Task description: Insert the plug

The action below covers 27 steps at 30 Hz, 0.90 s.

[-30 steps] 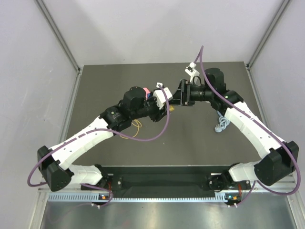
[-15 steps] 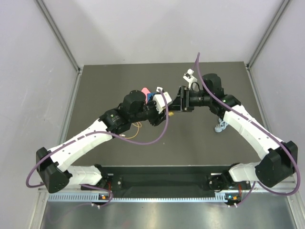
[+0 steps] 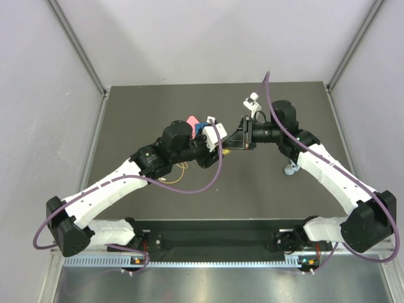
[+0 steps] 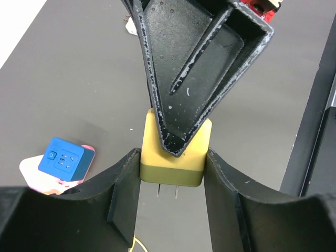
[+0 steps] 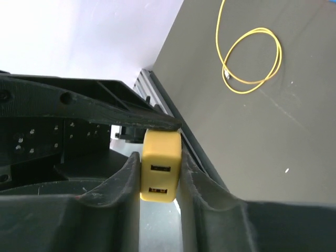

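Yellow plug adapter (image 4: 171, 152) hangs above the bench (image 4: 79, 79), clamped from both sides by the left hand (image 4: 171, 169) and the right hand (image 5: 160, 173), its prongs bare. This looks like a handover. Next, one hand should let go so the other can carry the prongs to the blue socket cube (image 4: 62, 161), which lies just to the left.

I see a yellow plug (image 4: 171, 157), black fingers (image 4: 124, 202), a blue cube (image 4: 62, 160) on pink card (image 4: 31, 170), a yellow cable (image 5: 281, 52), a dark grey surface (image 4: 79, 84).

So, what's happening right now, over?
Left gripper and right gripper both shut on yellow plug, mid-air. Blue socket cube lies apart. Nothing blocking seen.
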{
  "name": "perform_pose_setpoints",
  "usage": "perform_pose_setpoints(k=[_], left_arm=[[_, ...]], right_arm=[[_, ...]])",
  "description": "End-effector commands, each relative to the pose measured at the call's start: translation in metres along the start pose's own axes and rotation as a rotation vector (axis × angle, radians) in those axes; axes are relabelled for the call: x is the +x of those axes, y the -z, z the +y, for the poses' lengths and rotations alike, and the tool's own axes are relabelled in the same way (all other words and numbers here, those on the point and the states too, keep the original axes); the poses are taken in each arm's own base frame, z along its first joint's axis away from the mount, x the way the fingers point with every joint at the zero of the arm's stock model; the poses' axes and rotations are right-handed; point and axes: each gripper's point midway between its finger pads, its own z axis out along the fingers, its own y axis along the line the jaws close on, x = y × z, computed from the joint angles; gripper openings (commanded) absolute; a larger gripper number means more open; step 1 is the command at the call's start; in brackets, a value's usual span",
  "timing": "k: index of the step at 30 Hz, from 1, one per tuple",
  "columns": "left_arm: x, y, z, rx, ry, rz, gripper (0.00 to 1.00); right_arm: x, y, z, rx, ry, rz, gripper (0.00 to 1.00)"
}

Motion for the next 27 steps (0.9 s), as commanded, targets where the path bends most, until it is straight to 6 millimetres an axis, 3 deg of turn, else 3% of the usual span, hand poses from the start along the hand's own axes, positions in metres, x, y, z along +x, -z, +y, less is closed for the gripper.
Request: perform_pose_setpoints(k=[1, 2, 4, 6, 7, 13, 14, 18, 20, 21, 23, 27], left_arm=[[-0.021, 0.006, 0.002, -0.01, -0.01, -0.078, 0.0], [-0.018, 0.004, 0.002, -0.011, -0.003, -0.066, 0.0], [-0.02, 0.004, 0.005, -0.023, 0.005, -0.066, 0.36], [-0.02, 0.004, 0.005, -0.024, 0.008, -0.064, 0.65], [-0.019, 0.005, 0.003, -0.016, 0.001, -0.063, 0.99], [-0.023, 0.016, -0.002, -0.002, -0.013, -0.074, 0.99], [-0.022, 0.018, 0.001, -0.017, -0.014, -0.07, 0.99], [-0.007, 0.017, 0.023, -0.147, 0.014, -0.004, 0.99], [0.003, 0.014, 0.033, -0.202, 0.025, 0.038, 0.99], [0.01, 0.017, 0.046, -0.284, 0.03, 0.063, 0.99], [0.01, 0.021, 0.051, -0.337, 0.054, 0.054, 0.99], [0.012, 0.026, 0.043, -0.31, 0.056, 0.019, 0.99]], right_arm=[[-0.001, 0.007, 0.028, -0.096, 0.084, -0.02, 0.05], [0.0, 0.007, 0.028, -0.096, 0.084, -0.02, 0.0], [-0.003, 0.01, 0.027, -0.082, 0.095, -0.041, 0.0], [-0.014, 0.016, 0.008, -0.005, 0.079, -0.094, 0.0], [-0.018, 0.02, -0.001, 0.027, 0.063, -0.113, 0.0], [-0.053, 0.074, -0.079, 0.332, -0.022, -0.286, 0.0], [-0.063, 0.09, -0.099, 0.452, -0.009, -0.342, 0.0], [-0.067, 0.161, -0.174, 0.924, -0.112, -0.441, 0.0], [-0.074, 0.195, -0.194, 1.092, -0.14, -0.513, 0.0], [-0.069, 0.203, -0.207, 1.157, -0.174, -0.495, 0.0], [-0.074, 0.226, -0.219, 1.27, -0.177, -0.507, 0.0], [-0.082, 0.235, -0.244, 1.36, -0.101, -0.404, 0.0]])
